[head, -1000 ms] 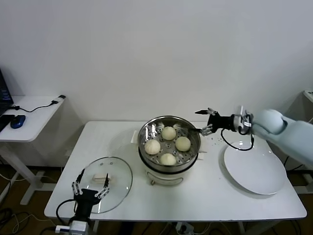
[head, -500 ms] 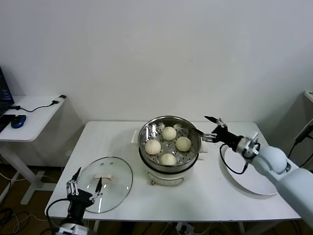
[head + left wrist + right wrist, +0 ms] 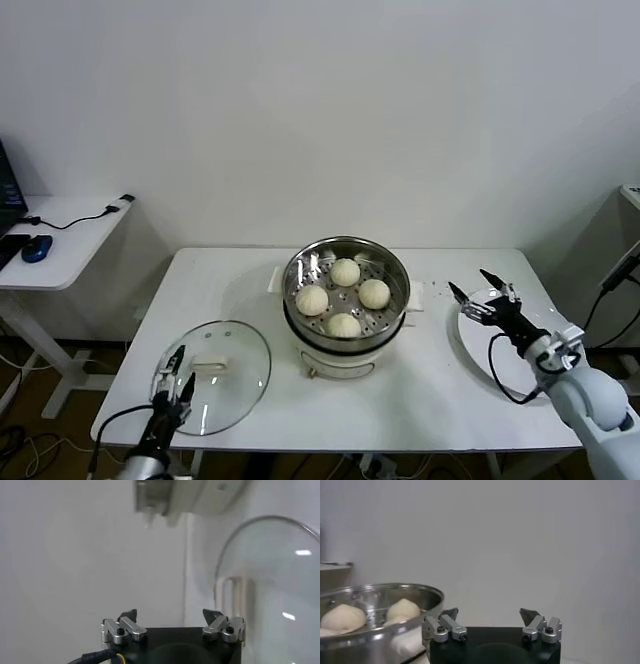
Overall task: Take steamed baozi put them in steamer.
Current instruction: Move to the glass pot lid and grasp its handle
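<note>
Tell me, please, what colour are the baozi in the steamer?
Pale cream-white baozi, clearest in the head view.

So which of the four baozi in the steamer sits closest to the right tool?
The baozi on the steamer's right side; the other three lie farther from the open right tool over the plate.

Four baozi (image 3: 343,298), smooth, pale cream and dome-shaped, sit apart from one another in a rough diamond on the perforated floor of the steamer (image 3: 345,347). The steamer, a round shiny steel basket on a white base, stands upright mid-surface.
</note>
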Controlling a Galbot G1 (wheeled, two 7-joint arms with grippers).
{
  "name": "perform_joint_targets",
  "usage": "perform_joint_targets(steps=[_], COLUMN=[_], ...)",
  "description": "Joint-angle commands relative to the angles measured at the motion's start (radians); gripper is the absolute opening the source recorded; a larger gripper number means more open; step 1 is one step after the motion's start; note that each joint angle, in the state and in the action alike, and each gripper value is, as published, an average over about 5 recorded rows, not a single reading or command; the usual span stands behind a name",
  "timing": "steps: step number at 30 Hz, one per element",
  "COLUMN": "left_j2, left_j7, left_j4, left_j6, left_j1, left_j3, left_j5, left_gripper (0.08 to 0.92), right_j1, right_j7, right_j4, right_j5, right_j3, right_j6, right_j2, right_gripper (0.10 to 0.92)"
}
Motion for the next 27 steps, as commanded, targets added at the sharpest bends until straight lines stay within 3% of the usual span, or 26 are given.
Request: perform_joint_targets(steps=[1,11,27], left_j2=[-0.003,-0.009,-0.002], left_j7=[-0.031,-0.057,-0.106], left_j4=[0.141,0.176,0.282], left_j6=[0.133,0.274,0.315], left_j1=[-0.057,-0.118,-0.237], left_j3=[0.076,0.179,0.186], left_j5=[0.029,-0.077,-0.056], left_gripper=[0.823,0.823,0.823], right_j1=[-0.095,-0.086,-0.103], right_j7=[0.027,0.034,0.028], right_j4=[-0.010,-0.029,-0.044], right_j5=[-0.057,-0.078,-0.104], right_j3=[0.120,0.120,0.138], right_j6=[0.006,0.015,0.040], right_j2=[0.070,0.084,0.092], right_gripper=[0.823,0.823,0.823])
